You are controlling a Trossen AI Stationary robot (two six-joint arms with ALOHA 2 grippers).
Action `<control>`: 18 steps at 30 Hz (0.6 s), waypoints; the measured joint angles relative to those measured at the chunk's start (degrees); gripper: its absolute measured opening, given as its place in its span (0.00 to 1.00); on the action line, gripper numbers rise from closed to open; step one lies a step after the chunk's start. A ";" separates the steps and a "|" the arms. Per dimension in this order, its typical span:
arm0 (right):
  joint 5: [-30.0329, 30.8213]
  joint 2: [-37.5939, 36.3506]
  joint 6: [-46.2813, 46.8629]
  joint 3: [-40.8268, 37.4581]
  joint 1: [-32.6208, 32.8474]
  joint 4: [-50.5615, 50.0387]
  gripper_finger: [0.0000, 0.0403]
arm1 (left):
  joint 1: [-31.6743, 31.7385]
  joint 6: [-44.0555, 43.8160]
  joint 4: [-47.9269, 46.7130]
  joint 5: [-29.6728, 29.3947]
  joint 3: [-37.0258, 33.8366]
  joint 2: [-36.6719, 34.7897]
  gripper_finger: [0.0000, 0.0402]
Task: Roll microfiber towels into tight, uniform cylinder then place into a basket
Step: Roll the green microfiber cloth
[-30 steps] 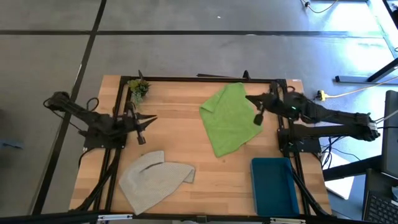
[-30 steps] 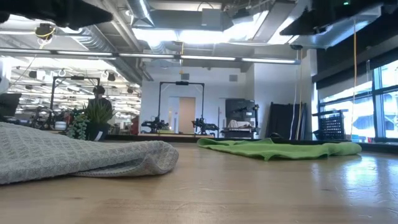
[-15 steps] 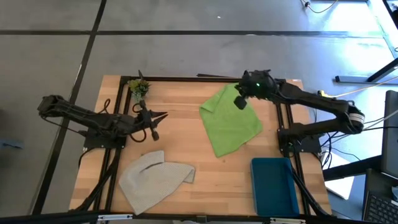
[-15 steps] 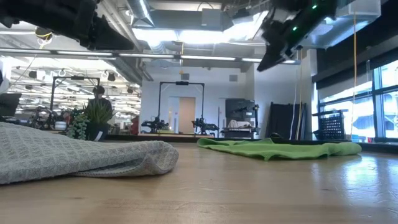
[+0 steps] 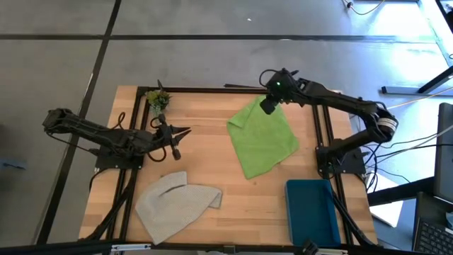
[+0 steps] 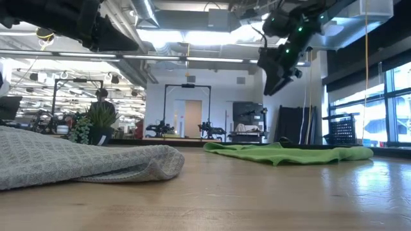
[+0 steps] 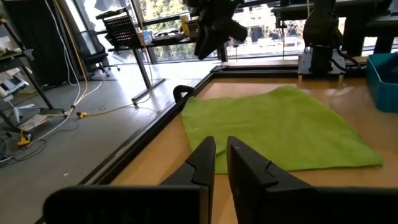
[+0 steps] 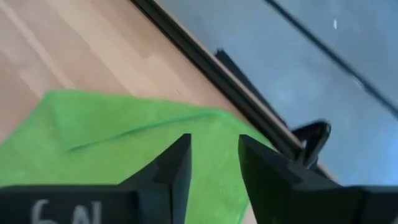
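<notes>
We are hovering our right hand point(image 5: 269, 105), fingers parted and empty, above the far corner of the lime green towel point(image 5: 263, 136) lying flat on the desk point(image 5: 212, 152), apparently to pinch that corner.

We get bright, even light overall, mostly from ceiling strips that blow out white in the low view, plus daylight through the windows point(image 6: 399, 102) on that side. Pale glare washes the floor in the overhead shot's far right corner. Shadows on the table point(image 5: 212, 142) are soft and faint. The right wrist picture looks smeared with blur, and the near grey towel point(image 6: 77, 163) sits slightly out of focus.
</notes>
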 joint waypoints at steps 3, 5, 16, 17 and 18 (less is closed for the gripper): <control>0.00 2.94 2.28 1.90 -1.34 -2.70 0.37 | 0.00 -0.01 0.00 -0.01 0.00 0.00 0.07; 0.00 4.86 3.61 3.38 -2.24 -3.43 0.38 | 0.00 -0.01 0.00 -0.01 0.00 0.00 0.07; 0.00 17.53 5.11 13.62 -4.95 -11.97 0.36 | 0.00 -0.10 0.00 -0.01 0.00 0.00 0.07; 0.00 18.40 5.09 14.61 -5.10 -13.12 0.36 | 0.00 -0.10 0.00 -0.01 0.00 0.00 0.07; 0.00 19.16 5.11 15.44 -5.17 -14.18 0.36 | 0.00 -0.12 0.00 -0.01 0.00 0.00 0.07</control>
